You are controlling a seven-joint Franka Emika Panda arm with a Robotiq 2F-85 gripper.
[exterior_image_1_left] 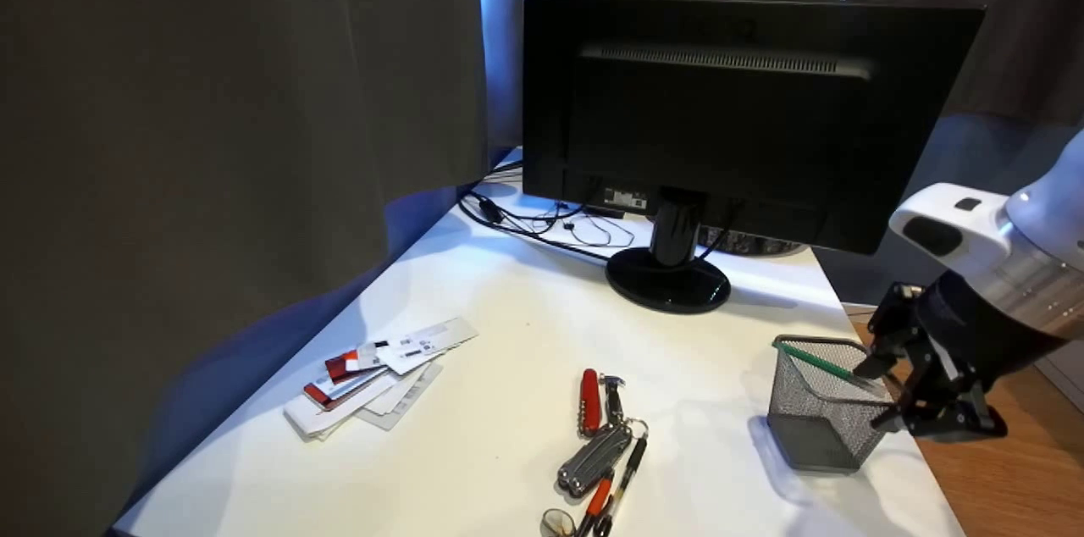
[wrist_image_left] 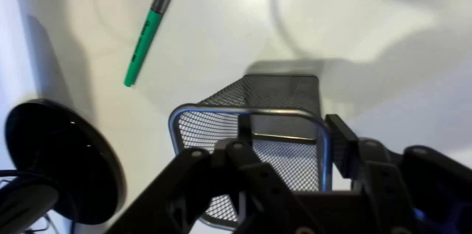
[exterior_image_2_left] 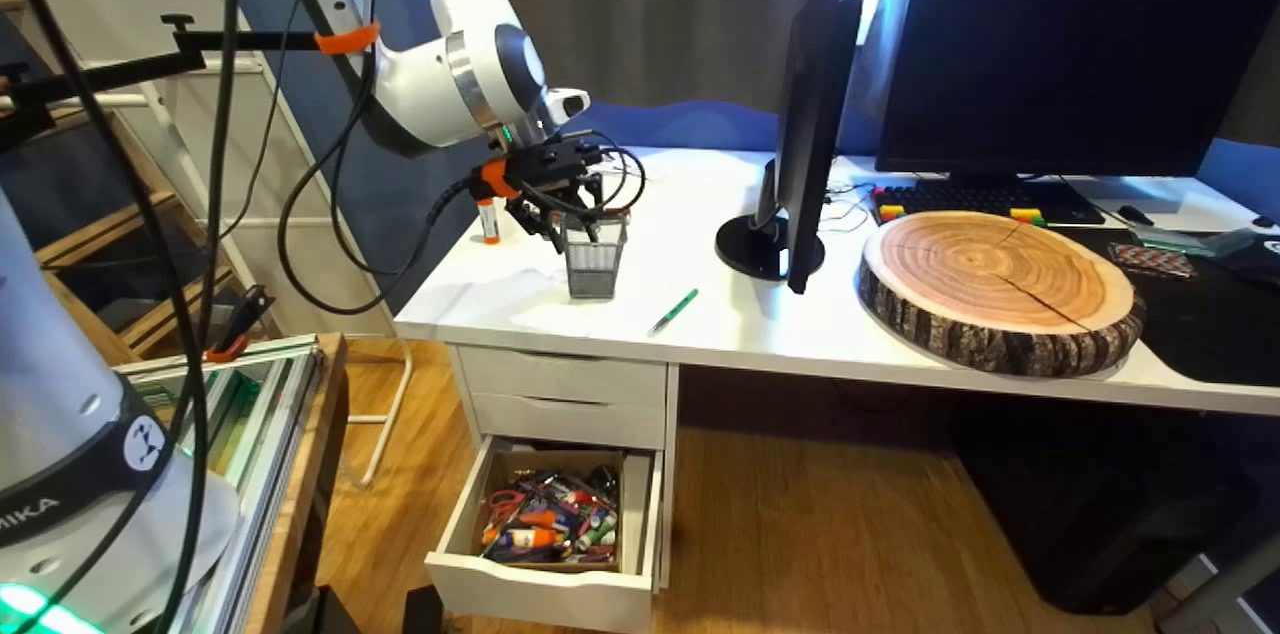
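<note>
Under the gripper [wrist_image_left: 290, 125], fingers [wrist_image_left: 343, 150] apart and holding nothing, the cup [wrist_image_left: 291, 162] might tip if the finger inside bumps its side.

"How many monitors [exterior_image_2_left: 1070, 74] from where you're standing?"
"Two. And three drawers [exterior_image_2_left: 565, 371]."
"I've got one gripper [wrist_image_left: 291, 135], one mesh cup [wrist_image_left: 280, 92] and, on the counter [exterior_image_2_left: 690, 199], one green pen [wrist_image_left: 149, 29]."
"Same here. Plus one wooden slab [exterior_image_2_left: 1000, 264], one keyboard [exterior_image_2_left: 1055, 198], one red pocketknife [exterior_image_1_left: 589, 401], one multitool [exterior_image_1_left: 595, 459]."
"And those cards [exterior_image_1_left: 373, 384]?"
"They overlap so much, I can't put a number on them."
</note>
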